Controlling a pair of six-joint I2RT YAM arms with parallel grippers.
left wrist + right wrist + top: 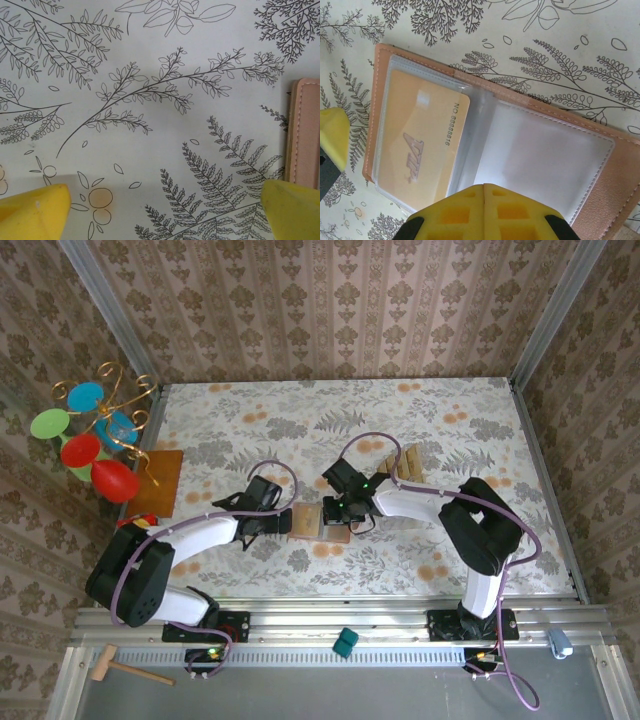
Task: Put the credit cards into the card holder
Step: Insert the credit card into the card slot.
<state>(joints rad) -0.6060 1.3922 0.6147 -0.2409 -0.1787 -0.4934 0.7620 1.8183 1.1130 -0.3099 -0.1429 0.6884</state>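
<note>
Teal block [345, 642] and wooden mallet [125, 670]: on the near rail, well short of the card holder [318, 523]. Card holder: lying open on the floral table [480, 420], clear sleeves upward, under the right gripper. Left gripper [283, 521]: just left of the holder, yellow fingers [35, 210] spread wide with nothing between them, the holder's stitched edge beside one fingertip. Right gripper [484, 192]: over the middle of the open holder, near the fold, fingers pressed together; whether they pinch a sleeve cannot be told. Credit card [420, 145]: one, tan-gold, inside a sleeve of the holder. Loose credit cards [400, 462]: beyond the holder and to its right, near it. Orange-brown board [165, 480] with gold wire stand [125, 400]: well left of the holder, at the table's edge.
</note>
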